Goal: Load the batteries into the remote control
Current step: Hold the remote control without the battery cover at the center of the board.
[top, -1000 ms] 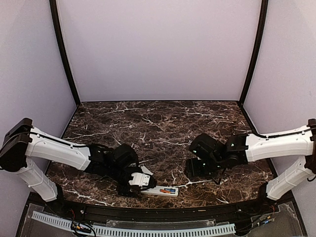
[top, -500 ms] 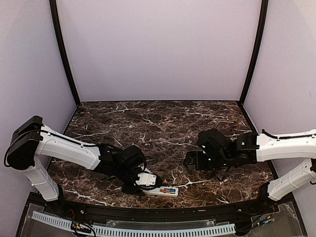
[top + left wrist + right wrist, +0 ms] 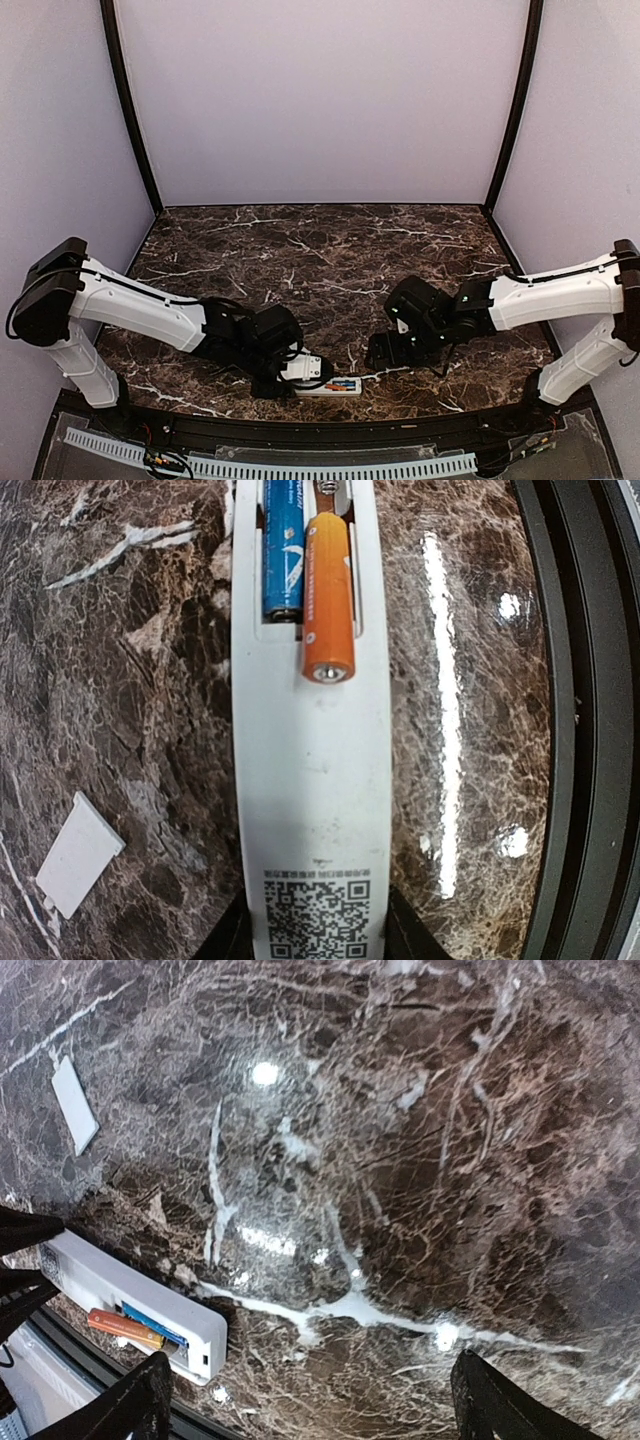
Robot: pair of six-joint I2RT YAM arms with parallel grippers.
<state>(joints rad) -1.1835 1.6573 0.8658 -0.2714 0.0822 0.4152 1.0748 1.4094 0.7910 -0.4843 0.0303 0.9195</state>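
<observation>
The white remote control (image 3: 330,386) lies back side up near the table's front edge, its battery bay open. In the left wrist view the blue battery (image 3: 283,550) sits in the bay of the remote (image 3: 310,780). The orange-red battery (image 3: 327,595) lies beside it, its near end sticking out over the bay's edge. My left gripper (image 3: 315,945) is shut on the remote's QR-code end; it also shows in the top view (image 3: 300,378). My right gripper (image 3: 315,1405) is open and empty, above the table just right of the remote (image 3: 130,1295).
A small white battery cover (image 3: 78,853) lies flat on the marble beside the remote; it also shows in the right wrist view (image 3: 74,1103). The table's black front rim (image 3: 580,730) runs close along the remote's other side.
My left gripper has moved right, along the remote's left end. My right gripper rose a little, then came back down toward the remote's right end.
</observation>
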